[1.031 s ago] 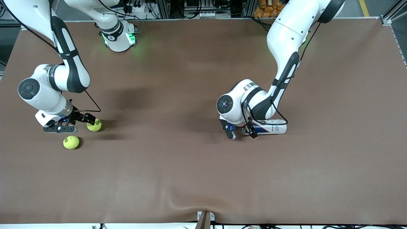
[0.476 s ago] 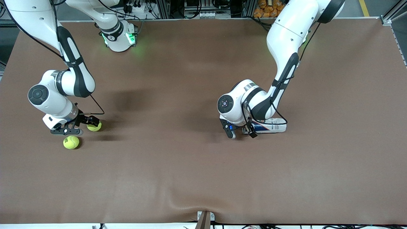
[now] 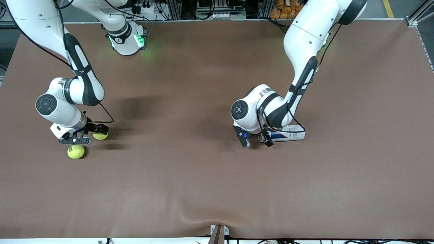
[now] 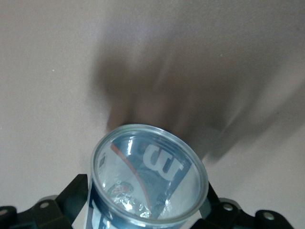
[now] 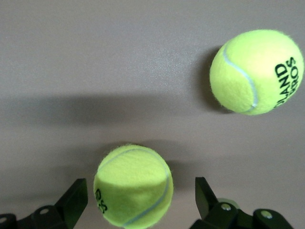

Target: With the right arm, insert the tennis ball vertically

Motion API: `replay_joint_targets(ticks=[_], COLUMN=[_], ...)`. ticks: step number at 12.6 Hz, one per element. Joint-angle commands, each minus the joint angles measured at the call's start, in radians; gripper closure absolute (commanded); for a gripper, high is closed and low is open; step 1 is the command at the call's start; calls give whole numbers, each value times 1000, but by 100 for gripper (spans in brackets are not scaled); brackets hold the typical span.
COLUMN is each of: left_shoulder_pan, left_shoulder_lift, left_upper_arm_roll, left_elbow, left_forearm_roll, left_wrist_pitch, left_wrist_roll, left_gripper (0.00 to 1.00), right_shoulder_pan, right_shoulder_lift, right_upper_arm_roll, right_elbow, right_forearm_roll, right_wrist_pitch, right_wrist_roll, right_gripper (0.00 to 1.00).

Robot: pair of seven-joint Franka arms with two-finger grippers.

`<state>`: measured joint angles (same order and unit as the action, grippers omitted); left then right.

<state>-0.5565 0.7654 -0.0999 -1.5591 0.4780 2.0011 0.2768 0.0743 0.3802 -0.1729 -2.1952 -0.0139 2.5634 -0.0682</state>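
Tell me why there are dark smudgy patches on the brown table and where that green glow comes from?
Front view: soft shadows of both arms fall on the table; the green glow is a light on the right arm's base. Left wrist view: the clear tube casts streaky, blurred shadows. Right wrist view: each tennis ball has a dark shadow beside it.

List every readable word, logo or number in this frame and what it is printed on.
"LAND" over "RROS", cut off at the picture's edge: on the yellow-green tennis ball lying free on the table.
Large "W" logo, seen mirrored: on the clear plastic ball tube between the left gripper's open fingers.
Black print on the yellow-green tennis ball between the right gripper's open fingers: unreadable.
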Motion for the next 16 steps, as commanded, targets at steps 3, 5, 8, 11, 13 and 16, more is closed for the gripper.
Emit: replay_joint_targets(ticks=[3, 5, 8, 11, 13, 16], left_shoulder_pan=[-13, -13, -11, -11, -11, -11], left_shoulder_lift=[5, 3, 3, 0, -1, -6], left_upper_arm_roll=[3, 3, 3, 0, 0, 3], left_elbow=[1, 1, 1, 1, 2, 5], left_forearm_roll=[22, 22, 22, 22, 22, 22], left_wrist_pitch=[16, 18, 18, 18, 18, 16], left_wrist_roll=[16, 19, 21, 22, 25, 42], left_gripper=[0, 0, 0, 6, 7, 10], right_shoulder_pan=[-1, 1, 1, 4, 4, 4], right_shoulder_lift=[8, 9, 9, 9, 9, 8], right_upper_arm_roll=[3, 3, 4, 4, 4, 4], right_elbow=[-15, -15, -15, -15, -14, -12], right_forearm_roll=[35, 40, 40, 40, 40, 38], right_wrist_pitch=[24, 24, 24, 23, 20, 14], right_wrist_roll=[-7, -7, -7, -7, -5, -5], right_gripper=[1, 6, 10, 17, 29, 36])
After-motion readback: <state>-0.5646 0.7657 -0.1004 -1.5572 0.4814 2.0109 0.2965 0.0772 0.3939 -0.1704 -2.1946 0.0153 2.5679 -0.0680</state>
